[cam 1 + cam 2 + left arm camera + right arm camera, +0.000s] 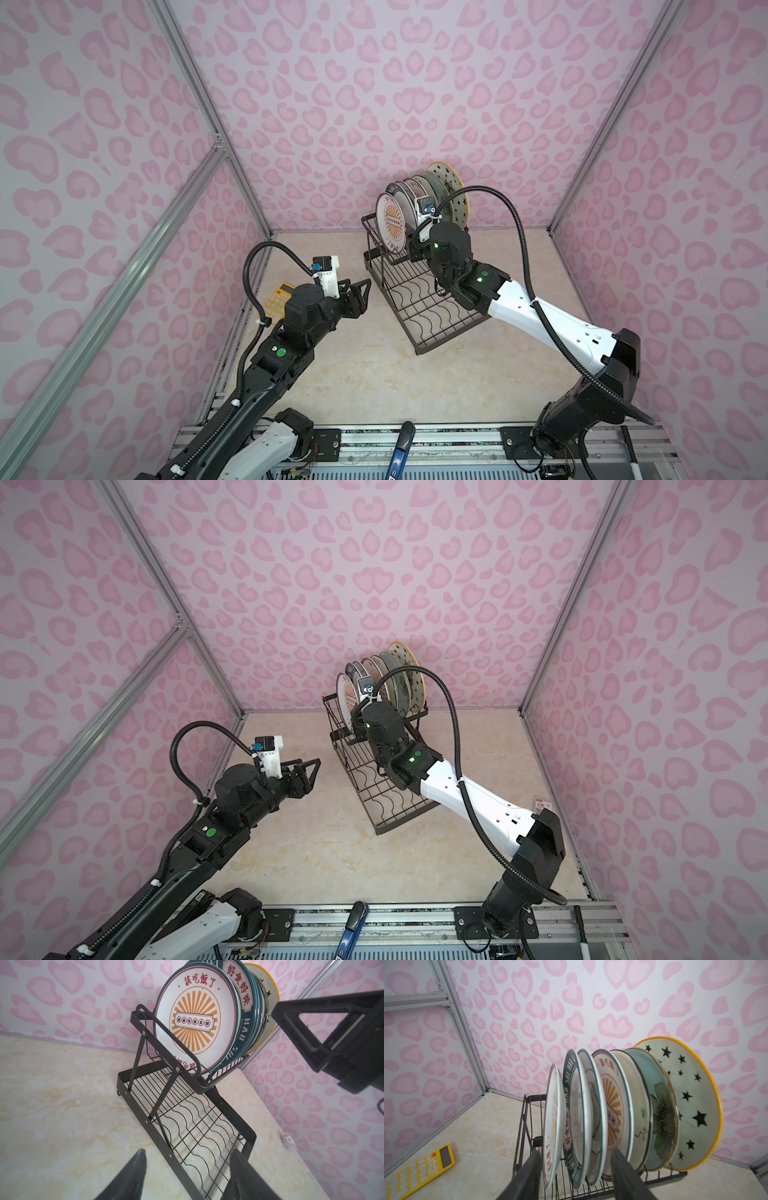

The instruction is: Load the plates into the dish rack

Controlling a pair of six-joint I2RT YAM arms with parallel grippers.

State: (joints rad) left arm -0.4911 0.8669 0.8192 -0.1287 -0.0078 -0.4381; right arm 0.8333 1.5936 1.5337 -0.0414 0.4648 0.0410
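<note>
Loading seems done: seven round patterned ceramic plates (612, 1105) fill the black wire dish rack's upper tier; left end effector (360, 293) and right end effector (576, 1153) gape empty.

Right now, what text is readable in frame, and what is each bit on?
"該吃飯了": upper rim of the front round ceramic plate with orange sunburst.
"好食好味" and "HAO SHI": the dark-green-rimmed round ceramic plate behind it.
Centre banner of the sunburst plate: six characters, too small to be sure.
Keys of the yellow plastic calculator: blurred.
Label on the small clear packet: too small to read.
</note>
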